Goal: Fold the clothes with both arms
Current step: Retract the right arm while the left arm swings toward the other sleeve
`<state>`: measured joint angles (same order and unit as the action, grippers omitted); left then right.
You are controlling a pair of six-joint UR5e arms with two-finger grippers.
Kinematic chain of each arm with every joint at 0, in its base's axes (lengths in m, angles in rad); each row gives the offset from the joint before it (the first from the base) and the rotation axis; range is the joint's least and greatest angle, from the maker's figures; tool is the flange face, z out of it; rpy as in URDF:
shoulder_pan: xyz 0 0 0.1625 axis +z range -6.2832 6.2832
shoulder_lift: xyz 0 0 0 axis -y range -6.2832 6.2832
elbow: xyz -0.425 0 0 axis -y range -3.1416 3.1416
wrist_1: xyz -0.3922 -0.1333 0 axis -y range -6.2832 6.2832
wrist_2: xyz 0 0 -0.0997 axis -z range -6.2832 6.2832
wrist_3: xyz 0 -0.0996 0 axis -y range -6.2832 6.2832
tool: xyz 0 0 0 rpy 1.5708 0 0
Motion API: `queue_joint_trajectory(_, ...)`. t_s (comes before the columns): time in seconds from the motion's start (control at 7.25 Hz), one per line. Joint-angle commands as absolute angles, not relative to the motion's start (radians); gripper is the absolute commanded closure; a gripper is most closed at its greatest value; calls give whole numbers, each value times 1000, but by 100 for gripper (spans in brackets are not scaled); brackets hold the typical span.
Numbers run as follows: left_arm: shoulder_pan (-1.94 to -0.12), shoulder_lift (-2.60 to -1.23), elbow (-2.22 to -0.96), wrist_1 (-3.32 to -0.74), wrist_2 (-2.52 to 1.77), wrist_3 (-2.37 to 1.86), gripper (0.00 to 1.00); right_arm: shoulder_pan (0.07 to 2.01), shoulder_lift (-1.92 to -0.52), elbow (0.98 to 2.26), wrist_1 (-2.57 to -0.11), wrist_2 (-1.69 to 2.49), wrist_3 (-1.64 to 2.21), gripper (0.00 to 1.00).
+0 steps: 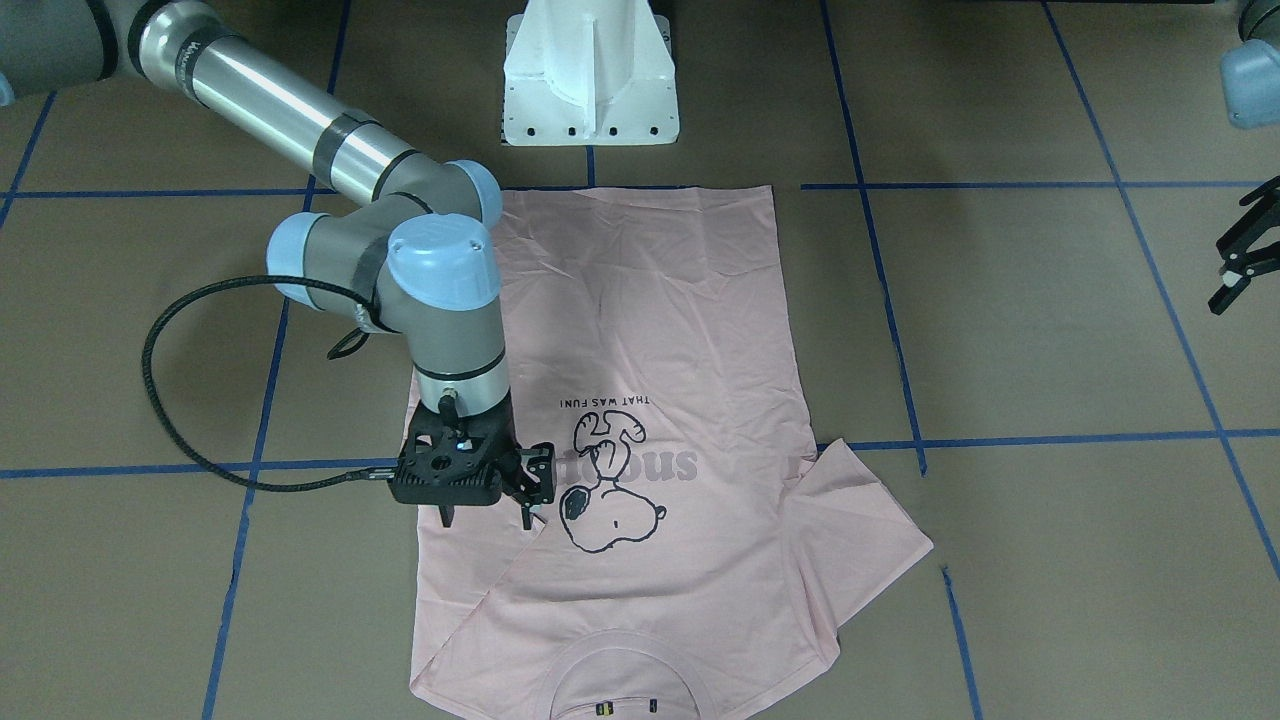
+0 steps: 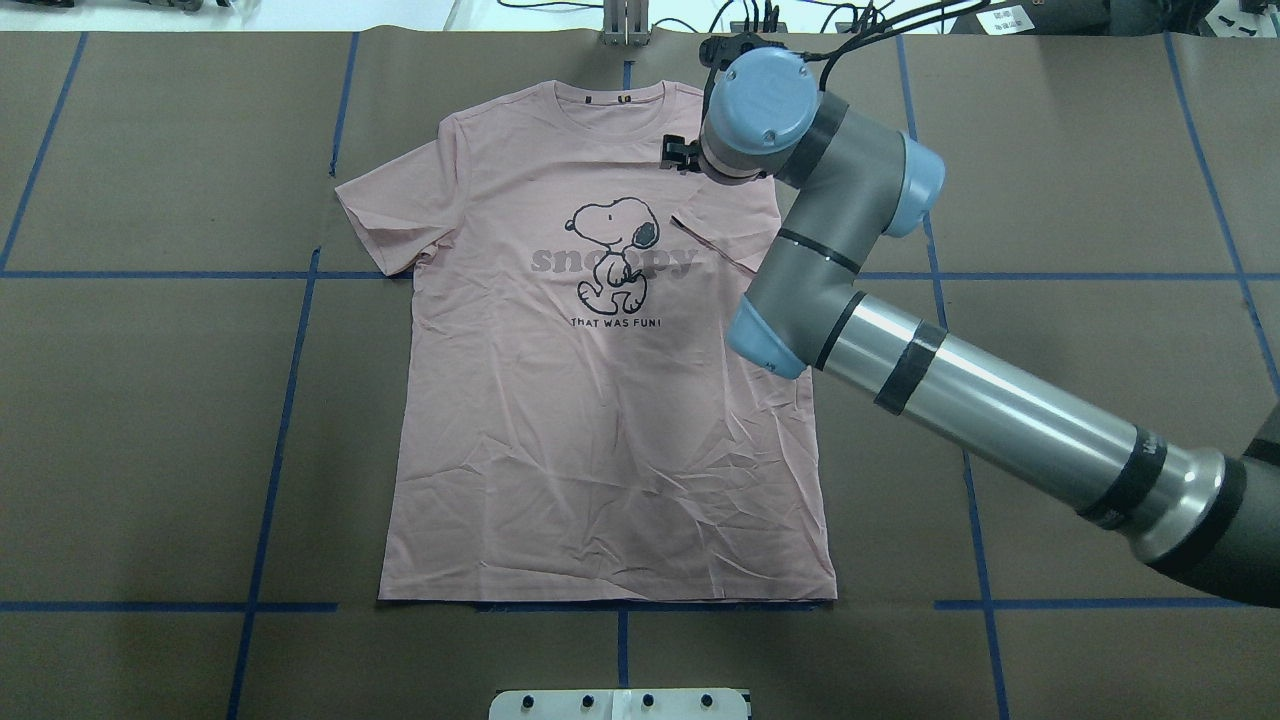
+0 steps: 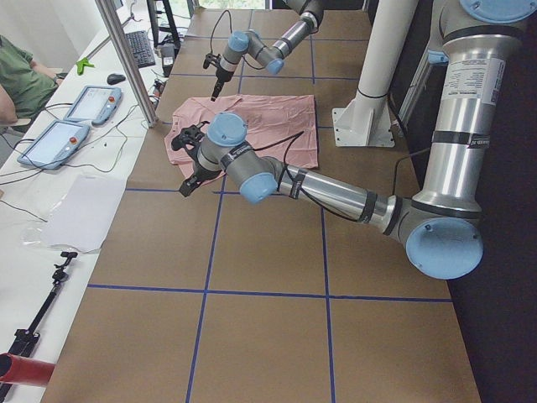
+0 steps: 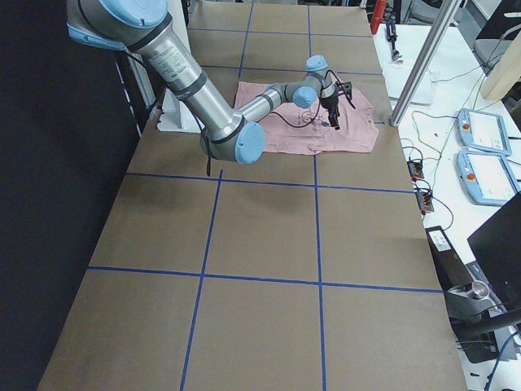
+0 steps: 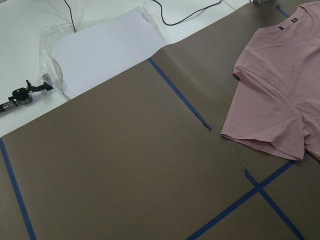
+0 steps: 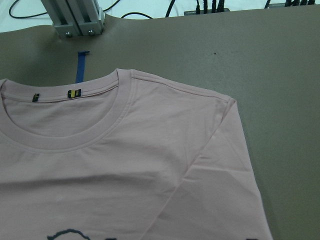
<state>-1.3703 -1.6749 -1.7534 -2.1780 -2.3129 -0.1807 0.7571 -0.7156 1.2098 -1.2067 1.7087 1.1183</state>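
Hovering over the pale pink T-shirt point(image 2: 600, 450) spread flat on the brown table point(image 2: 150, 400), my right jaws gape empty above its folded-in sleeve point(image 2: 718, 232); left jaws hang open, well aside, probably for clearance.

Silver tube arms point(image 1: 270, 110), light blue joint caps point(image 1: 440, 262), black braided cable point(image 1: 147, 360), black fingers point(image 1: 445, 515)

The collar of the T-shirt point(image 1: 650, 330) is cut off at 6 o'clock, the left gripper point(image 1: 1225, 272) partly at 3 o'clock.
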Motion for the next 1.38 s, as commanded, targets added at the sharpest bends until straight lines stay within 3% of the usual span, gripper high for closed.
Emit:
queue_joint_trajectory(0.0,-1274,-1712,-1746,-2178,-2289,-379,0,941,-818,1291,-1227,1952,862,0)
queue_joint_trajectory(0.41,-1118,-1822,-1691,-2177,-2084,-682,25,1257,-1033,1363,-1220,2276,425,0)
queue_joint_trajectory(0.69,-1027,-1943,-1547,-2181,-1929,-789,30,1347,-1121,1368,-1215,2347,276,0)
queue_joint_trajectory(1.24,-929,-2106,-1176,-2407,-1757,-871,34,1347,-1147,1382,-1212,2338,275,0)
